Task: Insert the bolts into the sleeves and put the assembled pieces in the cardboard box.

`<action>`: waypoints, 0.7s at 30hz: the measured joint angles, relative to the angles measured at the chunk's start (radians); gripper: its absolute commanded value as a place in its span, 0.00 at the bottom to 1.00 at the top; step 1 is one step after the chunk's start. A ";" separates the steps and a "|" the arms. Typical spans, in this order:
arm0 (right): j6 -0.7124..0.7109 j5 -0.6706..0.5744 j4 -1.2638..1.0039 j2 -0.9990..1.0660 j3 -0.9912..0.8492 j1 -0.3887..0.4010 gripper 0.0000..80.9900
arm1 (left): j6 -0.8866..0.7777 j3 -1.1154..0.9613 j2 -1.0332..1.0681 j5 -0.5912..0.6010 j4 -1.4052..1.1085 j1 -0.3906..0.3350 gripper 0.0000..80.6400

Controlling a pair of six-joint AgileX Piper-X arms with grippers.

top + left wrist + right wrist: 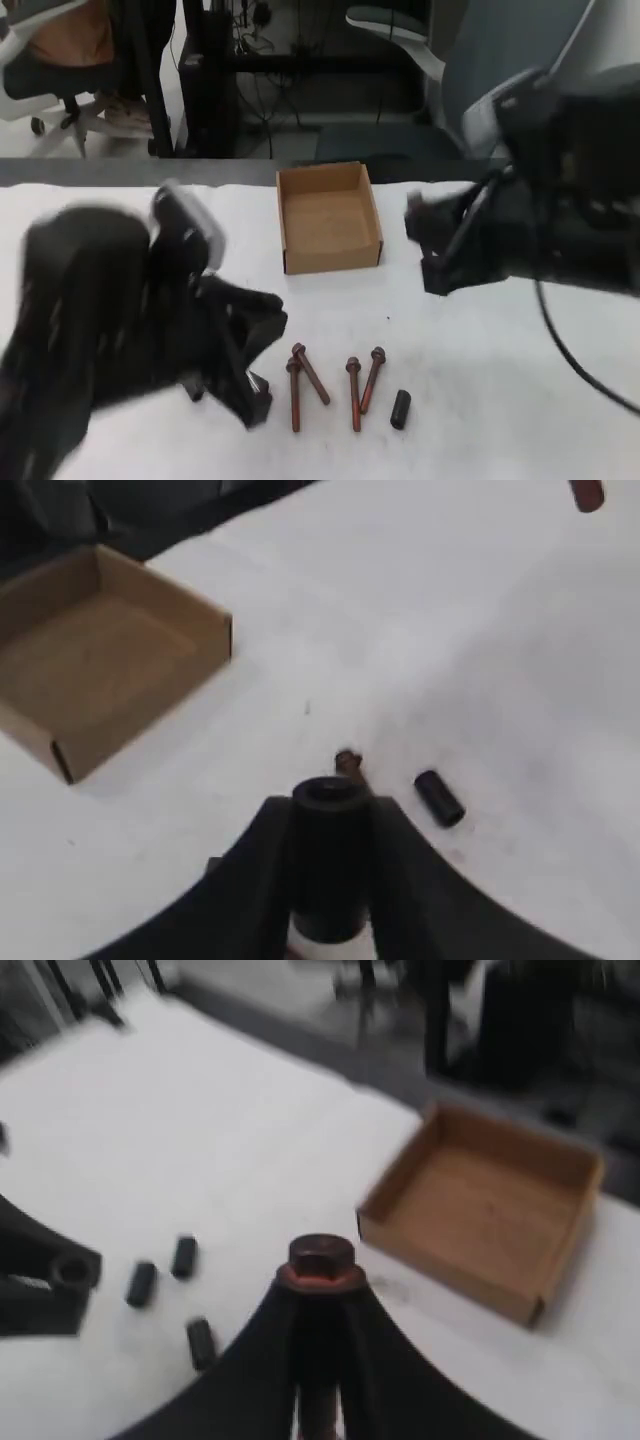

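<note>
My left gripper [328, 825] is shut on a black sleeve [326, 870], held upright above the white bench; in the high view it [250, 388] hangs at the front left beside the bolts. My right gripper [320, 1295] is shut on a reddish bolt [320, 1257], head up, and sits right of the cardboard box [330, 215] in the high view [425, 252]. Several loose bolts [312, 373] lie in front of the box, with a loose sleeve [400, 408] beside them. The box [490, 1210] looks empty.
More loose sleeves [183, 1256] [141, 1282] [200, 1342] lie on the bench in the right wrist view. One sleeve [438, 797] and a bolt head [348, 762] lie just beyond my left gripper. Office chairs and desk legs stand behind the bench.
</note>
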 measured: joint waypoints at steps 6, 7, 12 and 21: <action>0.061 -0.004 -0.475 -0.085 0.208 0.146 0.00 | -0.215 0.177 -0.057 -0.167 -0.412 -0.189 0.02; 0.058 0.005 -0.535 -0.075 0.230 0.168 0.00 | -0.219 0.186 -0.056 -0.199 -0.433 -0.224 0.02; 0.053 0.018 -0.662 -0.011 0.251 0.236 0.00 | -0.224 0.198 -0.050 -0.301 -0.457 -0.353 0.02; 0.052 0.047 -0.759 0.040 0.255 0.308 0.00 | -0.224 0.199 -0.033 -0.389 -0.468 -0.384 0.02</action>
